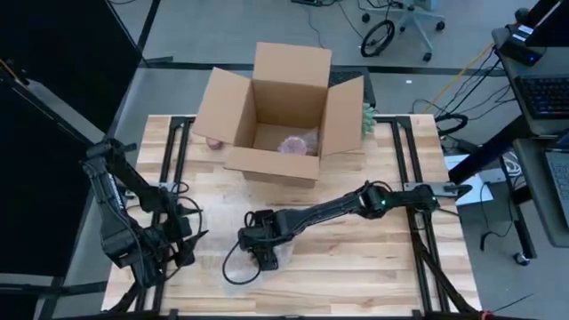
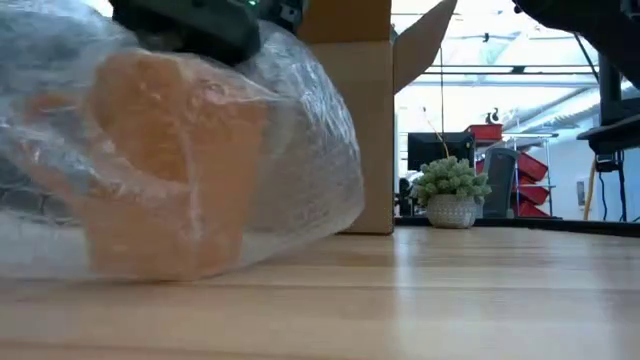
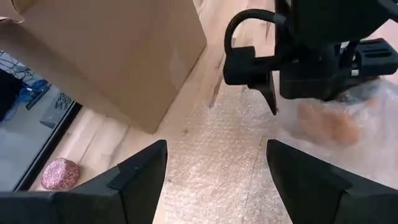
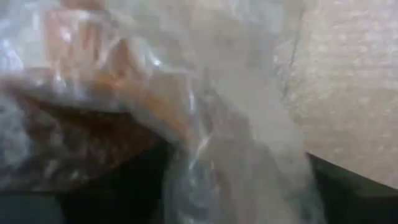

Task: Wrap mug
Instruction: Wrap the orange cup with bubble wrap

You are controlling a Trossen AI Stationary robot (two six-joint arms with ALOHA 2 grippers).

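High view, right gripper (image 1: 264, 252): I pressed down on the bubble wrap (image 2: 300, 150); my finger state I cannot tell.
Orange mug (image 2: 165, 165): lay inside the wrap, near the table's (image 1: 356, 258) front edge.
Left gripper (image 3: 214, 180): fingers spread, empty, beside the sheet.
Cardboard box (image 1: 280, 116): open, at the back.

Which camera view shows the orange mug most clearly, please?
The low view: the orange mug is large at its left, seen through bubble wrap. The left wrist view shows an orange blur under the right gripper; the right wrist view, blurred orange; the high view hides it.
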